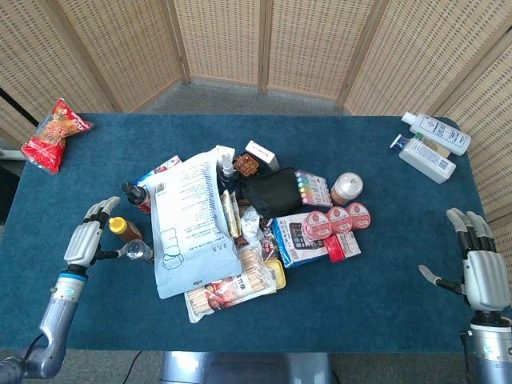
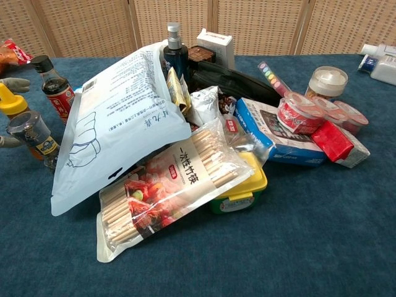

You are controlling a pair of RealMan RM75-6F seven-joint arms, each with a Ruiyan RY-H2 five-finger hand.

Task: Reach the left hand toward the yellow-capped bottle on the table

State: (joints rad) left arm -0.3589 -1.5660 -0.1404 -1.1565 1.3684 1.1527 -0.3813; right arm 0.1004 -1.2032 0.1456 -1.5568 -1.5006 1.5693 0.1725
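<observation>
The yellow-capped bottle [image 1: 122, 228] [image 2: 11, 102] stands upright at the left edge of the pile, between a dark sauce bottle [image 1: 135, 196] and a clear-lidded jar [image 1: 138, 251]. My left hand [image 1: 86, 238] is just left of it, fingers spread and pointing up, empty, with fingertips close to the cap. In the chest view only its fingertips [image 2: 13, 84] peek in at the left edge. My right hand [image 1: 482, 272] hovers open over the table's right edge, far from the pile.
A heap of snack bags, boxes and cups fills the table centre, topped by a large white bag [image 1: 190, 224]. A red snack packet [image 1: 54, 134] lies far left; two white bottles [image 1: 430, 144] lie far right. A wicker screen stands behind.
</observation>
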